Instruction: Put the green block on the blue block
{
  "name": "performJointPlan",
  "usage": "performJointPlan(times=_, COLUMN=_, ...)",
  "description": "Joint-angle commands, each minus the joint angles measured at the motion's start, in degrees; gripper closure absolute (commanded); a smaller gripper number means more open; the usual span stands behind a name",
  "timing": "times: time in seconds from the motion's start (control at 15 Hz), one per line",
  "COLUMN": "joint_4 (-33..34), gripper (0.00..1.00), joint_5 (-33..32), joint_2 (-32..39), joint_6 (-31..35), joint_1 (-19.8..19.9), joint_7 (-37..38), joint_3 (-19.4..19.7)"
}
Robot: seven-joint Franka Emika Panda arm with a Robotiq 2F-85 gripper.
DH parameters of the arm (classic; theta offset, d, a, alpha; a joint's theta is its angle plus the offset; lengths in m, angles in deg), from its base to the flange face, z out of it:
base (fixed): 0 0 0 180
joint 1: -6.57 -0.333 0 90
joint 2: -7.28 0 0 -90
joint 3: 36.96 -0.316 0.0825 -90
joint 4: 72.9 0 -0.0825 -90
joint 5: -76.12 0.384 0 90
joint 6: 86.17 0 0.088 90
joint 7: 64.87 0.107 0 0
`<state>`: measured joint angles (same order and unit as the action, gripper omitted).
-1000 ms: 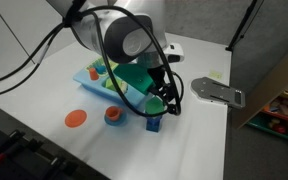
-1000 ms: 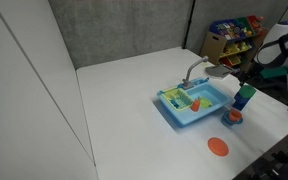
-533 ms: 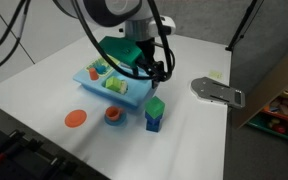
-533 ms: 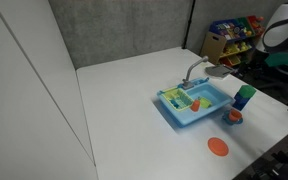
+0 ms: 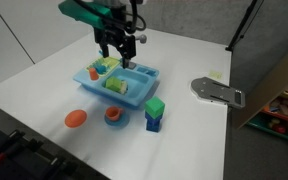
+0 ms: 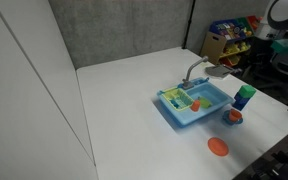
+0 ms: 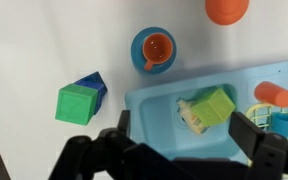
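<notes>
since the earlier frames the arm has risen and swung away from the stack: the robotiq gripper [image 5: 118, 60], level with the blocks one second ago, now hangs above the light blue plastic toy sink [image 5: 92, 79]. its jaws are released and spread wide apart, as the wrist view shows [image 7: 181, 128], and they grasp no object. the small bright green cube [image 5: 155, 106] rests on top of the small dark blue block [image 5: 154, 124], touching it, on the white table [image 5: 44, 90] near one corner of the sink and well apart from the gripper. in the wrist view the green cube [image 7: 76, 103] covers most of the blue block [image 7: 95, 84] and is turned slightly against it. an exterior view shows the stack [image 6: 244, 96] upright. a small round blue saucer with an orange cup on it stands near the stack, and a flat orange disc [image 5: 76, 119] lies beyond the saucer. a yellow-green toy piece [image 7: 214, 105] lies in the sink basin. a flat grey metal plate [image 5: 217, 91] lies on the table apart from the stack.
</notes>
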<state>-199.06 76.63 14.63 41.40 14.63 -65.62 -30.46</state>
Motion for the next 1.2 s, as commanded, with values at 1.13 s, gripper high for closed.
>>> performJointPlan(times=1.13, joint_4=0.11, gripper=0.00, joint_5=-1.32, joint_2=-26.94, joint_6=-25.34, joint_1=-4.63, joint_7=1.69, joint_3=-4.32)
